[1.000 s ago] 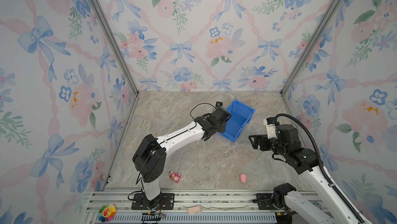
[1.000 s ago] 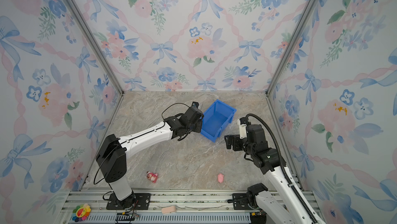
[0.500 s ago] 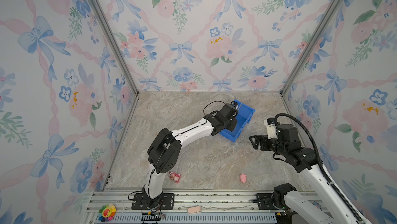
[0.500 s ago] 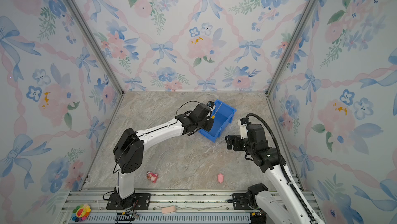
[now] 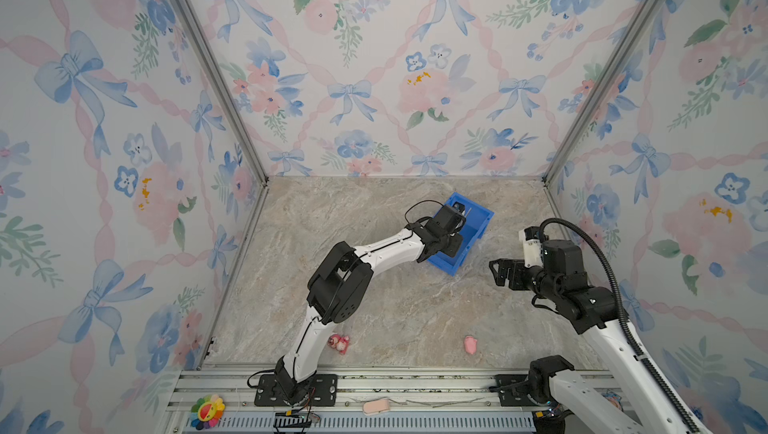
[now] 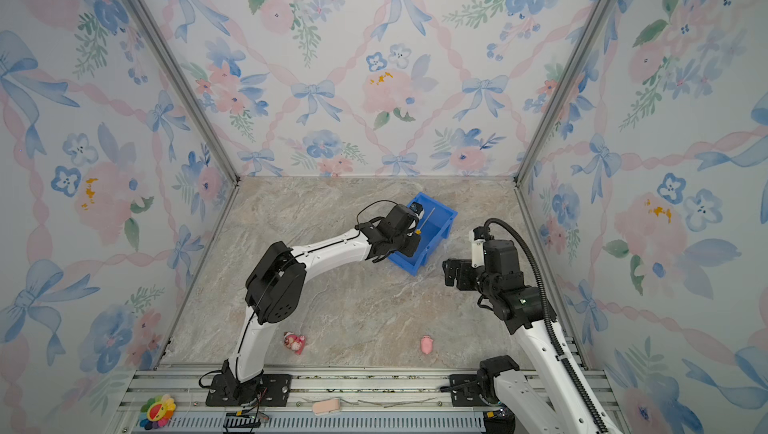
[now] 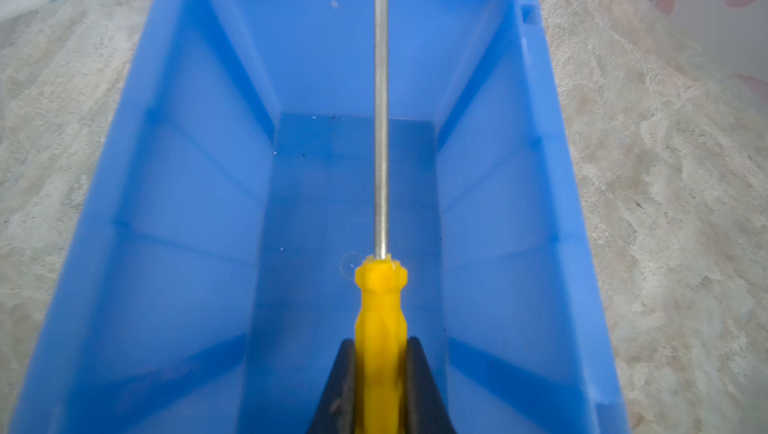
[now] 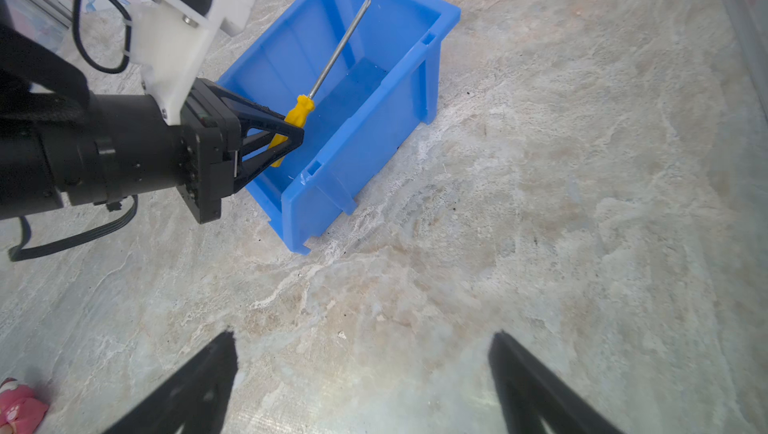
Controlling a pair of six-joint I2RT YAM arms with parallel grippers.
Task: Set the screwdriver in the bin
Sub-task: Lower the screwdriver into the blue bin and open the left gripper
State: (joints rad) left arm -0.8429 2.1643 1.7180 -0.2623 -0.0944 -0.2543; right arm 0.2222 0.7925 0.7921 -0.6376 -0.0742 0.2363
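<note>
Your left gripper: clamped on the yellow handle of the screwdriver, reaching in over one short end of the bin. Screwdriver: held above the bin's floor, with its grey shaft running along the bin's length. It stands apart from both long walls, and its tip stops short of the far end wall's rim. Bin: it sits askew on the marble tabletop, toward the back wall. Your right gripper: its fingers are spread wide and hold nothing, and it hovers over bare marble, well apart from the bin. Near the table's front edge you have a pink toy and a red-and-pink figurine, both far from the bin.
</note>
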